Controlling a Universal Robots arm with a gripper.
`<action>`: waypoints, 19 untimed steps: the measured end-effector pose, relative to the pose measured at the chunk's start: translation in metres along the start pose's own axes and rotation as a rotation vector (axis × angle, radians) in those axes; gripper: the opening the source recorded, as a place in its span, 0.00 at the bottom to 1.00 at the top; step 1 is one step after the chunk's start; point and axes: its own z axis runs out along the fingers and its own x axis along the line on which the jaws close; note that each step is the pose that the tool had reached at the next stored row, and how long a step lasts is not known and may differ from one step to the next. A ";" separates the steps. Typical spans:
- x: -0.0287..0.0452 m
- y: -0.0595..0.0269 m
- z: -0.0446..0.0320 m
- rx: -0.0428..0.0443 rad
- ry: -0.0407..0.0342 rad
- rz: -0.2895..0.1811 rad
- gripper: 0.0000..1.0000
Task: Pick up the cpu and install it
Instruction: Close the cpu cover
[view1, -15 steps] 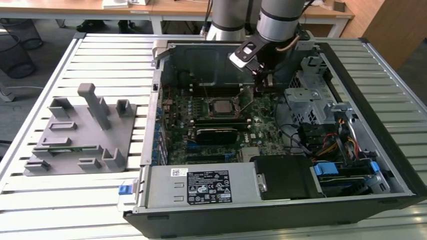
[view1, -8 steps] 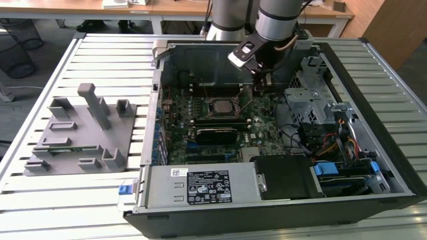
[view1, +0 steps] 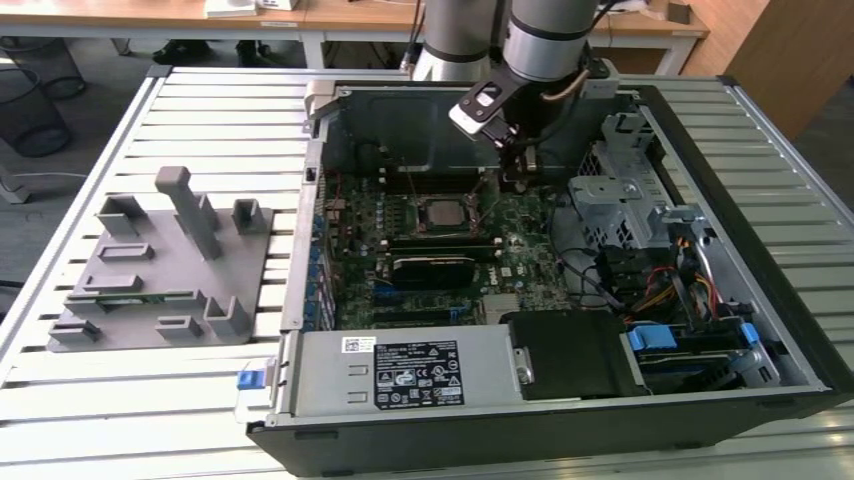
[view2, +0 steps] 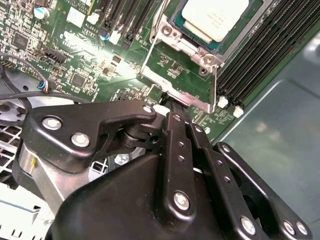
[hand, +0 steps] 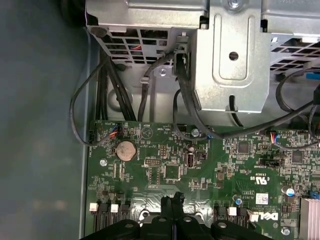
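Note:
The cpu (view1: 441, 212) lies flat in the motherboard socket inside the open computer case, its silvery top (view2: 215, 17) framed by the socket's metal bracket (view2: 185, 75). My gripper (view1: 517, 182) hangs over the board just to the exterior view's right of the socket. Its black fingers are pressed together with nothing between them. In the second wrist view the gripper (view2: 167, 106) has its tips right at the edge of the metal bracket, beside the cpu. In the first wrist view the gripper (hand: 172, 200) points down at the green board.
A grey tray (view1: 160, 270) with upright holders stands on the slatted table at the exterior view's left. The metal drive cage (view1: 614, 200) and black cables (hand: 150, 90) crowd the case close beside the arm. Memory slots (view2: 260, 55) run beside the socket.

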 end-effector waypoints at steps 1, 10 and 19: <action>0.0000 -0.0010 0.0000 0.0000 0.0000 0.000 0.11; 0.0004 -0.0117 0.0000 0.0000 0.0000 0.000 0.11; 0.0005 -0.0167 0.0000 0.0000 -0.0001 0.000 0.11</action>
